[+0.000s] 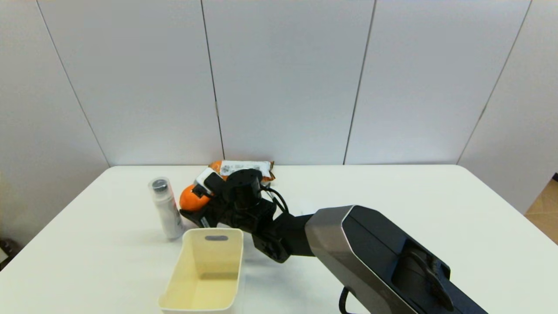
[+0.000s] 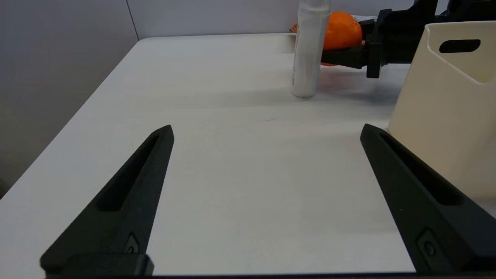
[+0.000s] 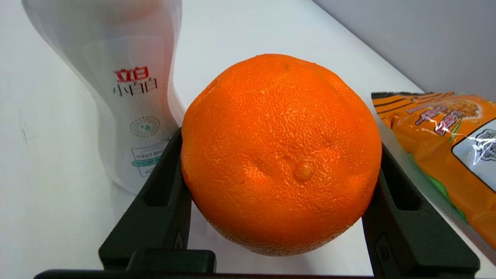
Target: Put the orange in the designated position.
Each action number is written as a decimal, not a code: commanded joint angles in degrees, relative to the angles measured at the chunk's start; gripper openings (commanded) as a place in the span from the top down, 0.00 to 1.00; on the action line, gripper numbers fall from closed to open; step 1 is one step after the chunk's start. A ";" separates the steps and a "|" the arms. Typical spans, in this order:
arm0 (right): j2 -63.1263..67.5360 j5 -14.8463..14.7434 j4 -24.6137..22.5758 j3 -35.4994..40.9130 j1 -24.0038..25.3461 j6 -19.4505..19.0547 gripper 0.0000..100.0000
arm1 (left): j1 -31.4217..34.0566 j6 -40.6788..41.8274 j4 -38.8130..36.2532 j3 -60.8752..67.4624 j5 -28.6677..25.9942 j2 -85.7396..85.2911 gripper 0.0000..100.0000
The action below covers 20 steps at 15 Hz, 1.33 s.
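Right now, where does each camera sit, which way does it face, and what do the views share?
Head: above the table, looking forward and down; right arm reaches to the orange.
Left wrist: low beside the cream bin, facing across the table; left gripper open, idle.
Right wrist: behind the right gripper, shut on the orange.
Shared: orange, white bottle and snack packet.

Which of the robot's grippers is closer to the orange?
The right gripper: its fingers clasp the orange. The left gripper hangs open over bare table, apart from it.
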 commanded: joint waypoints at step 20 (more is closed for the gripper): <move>1.24 -0.01 -0.88 0.08 -0.23 -0.25 1.00 | 0.07 0.03 -0.01 0.01 0.00 0.00 0.00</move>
